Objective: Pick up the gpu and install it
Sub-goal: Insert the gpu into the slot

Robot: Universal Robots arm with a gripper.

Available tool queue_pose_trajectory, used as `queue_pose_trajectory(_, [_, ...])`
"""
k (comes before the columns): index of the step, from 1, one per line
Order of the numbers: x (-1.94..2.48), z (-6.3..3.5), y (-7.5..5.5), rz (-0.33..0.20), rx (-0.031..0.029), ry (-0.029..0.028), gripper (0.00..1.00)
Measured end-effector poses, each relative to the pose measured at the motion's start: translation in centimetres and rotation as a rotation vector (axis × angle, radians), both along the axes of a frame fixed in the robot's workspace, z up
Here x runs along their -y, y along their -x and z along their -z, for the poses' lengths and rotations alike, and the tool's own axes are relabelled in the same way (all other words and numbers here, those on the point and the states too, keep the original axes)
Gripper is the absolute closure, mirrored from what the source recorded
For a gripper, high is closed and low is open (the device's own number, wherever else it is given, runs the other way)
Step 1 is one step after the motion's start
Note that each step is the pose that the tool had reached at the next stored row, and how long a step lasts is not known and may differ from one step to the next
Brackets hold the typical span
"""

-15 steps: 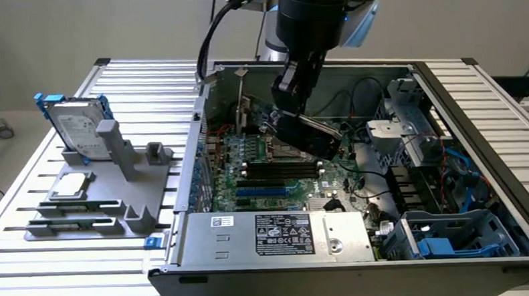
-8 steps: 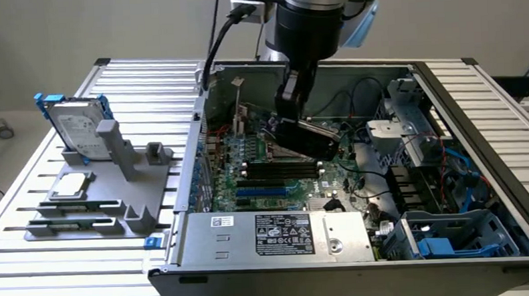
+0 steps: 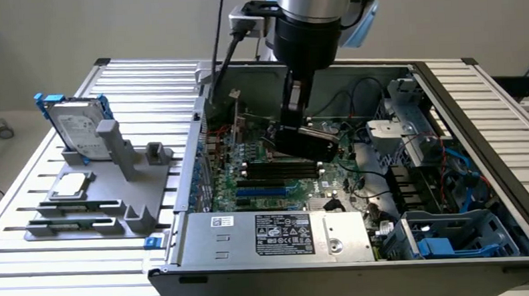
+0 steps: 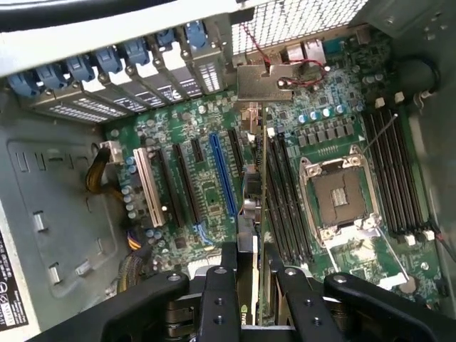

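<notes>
My gripper (image 3: 292, 123) reaches down into the open computer case (image 3: 477, 105) and is shut on the gpu (image 3: 311, 143), which looks like a black card held on edge above the motherboard (image 3: 279, 177). In the wrist view the gpu (image 4: 262, 214) appears edge-on between my two black fingers (image 4: 219, 285), with the gripper (image 4: 253, 278) clamped on its near end. Its silver end bracket (image 4: 265, 82) points toward the rear slot covers (image 4: 153, 68). The card hangs over the strip between the blue expansion slot (image 4: 222, 174) and the black memory slots (image 4: 283, 199). Whether it touches a slot I cannot tell.
An open CPU socket (image 4: 340, 196) and more memory slots (image 4: 395, 178) lie beside the card. A power supply (image 3: 277, 234) and blue drive cages (image 3: 447, 237) fill the case's near side. On the exterior view's left, a grey stand (image 3: 114, 188) holds a hard drive (image 3: 74, 126) in a blue frame.
</notes>
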State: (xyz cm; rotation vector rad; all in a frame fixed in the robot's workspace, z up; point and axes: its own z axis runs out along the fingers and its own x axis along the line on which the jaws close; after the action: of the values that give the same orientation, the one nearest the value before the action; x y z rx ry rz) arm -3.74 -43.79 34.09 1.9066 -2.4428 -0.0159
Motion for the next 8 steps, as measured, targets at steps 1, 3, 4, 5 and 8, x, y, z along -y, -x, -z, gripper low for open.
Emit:
queue_pose_trajectory(1, [0.0,0.17,0.0,-0.02,-0.0001,-0.0006,0.74])
queue_pose_trajectory(3, [0.0,0.48,0.0,-0.055,0.0,-0.0017,0.74])
queue_pose_trajectory(4, [0.0,0.64,0.0,-0.073,0.0,-0.0021,0.74])
queue_pose_trajectory(5, [0.0,0.8,0.0,-0.091,0.0,-0.0027,0.74])
queue_pose_trajectory(8, [0.0,1.28,0.0,-0.146,0.0,-0.0042,0.74])
